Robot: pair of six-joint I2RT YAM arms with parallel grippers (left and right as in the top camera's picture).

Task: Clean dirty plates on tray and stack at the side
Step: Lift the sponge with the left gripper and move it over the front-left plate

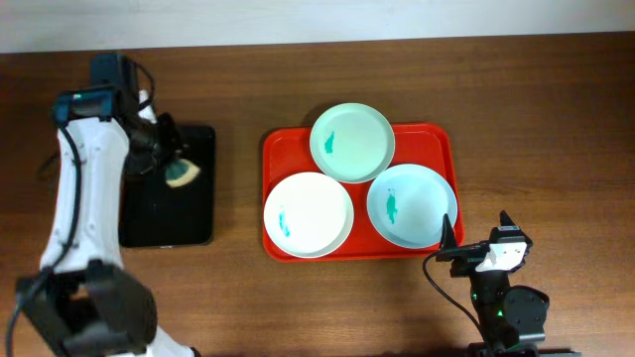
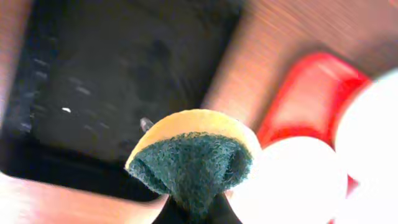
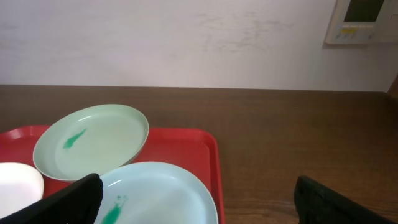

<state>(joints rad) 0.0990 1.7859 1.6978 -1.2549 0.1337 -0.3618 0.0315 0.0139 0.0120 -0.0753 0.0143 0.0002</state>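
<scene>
- My L gripper (image 1: pixel 170 161) clamps sponge (image 2: pixel 193 158) over black tray (image 1: pixel 193 218); scrubbing not begun.
- R gripper (image 1: pixel 476 230): jaws apart, empty, beside red tray (image 1: pixel 437 139).
- Next, prob.: sponge to white plate (image 1: pixel 316 203), its smear (image 1: pixel 283 220).

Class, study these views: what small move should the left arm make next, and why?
Probably carry the left gripper, shut on the sponge, across to the white plate on the red tray. The sponge hangs over the black tray; that plate shows a teal smear and lies nearest.
</scene>
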